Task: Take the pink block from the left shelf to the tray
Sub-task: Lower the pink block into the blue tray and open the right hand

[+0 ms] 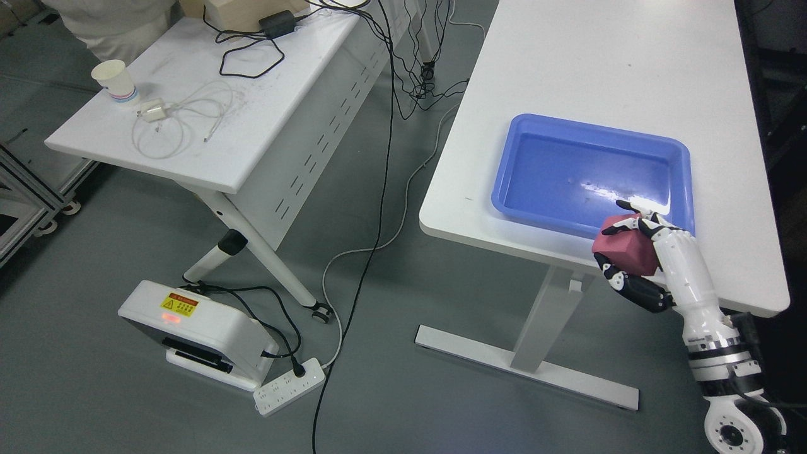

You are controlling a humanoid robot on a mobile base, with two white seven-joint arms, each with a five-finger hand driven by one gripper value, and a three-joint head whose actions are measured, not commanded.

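tray (684, 165) rim ahead, table (605, 57) beyond clear

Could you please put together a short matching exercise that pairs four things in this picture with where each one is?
Things:
1. pink block
2. blue tray
3. paper cup
4. power strip

Places:
A. on the floor, below the left table
B. held in the right hand, at the tray's near edge
C. on the right table, holding nothing
D. at the left edge of the left table

Pairs: 1-B, 2-C, 3-D, 4-A
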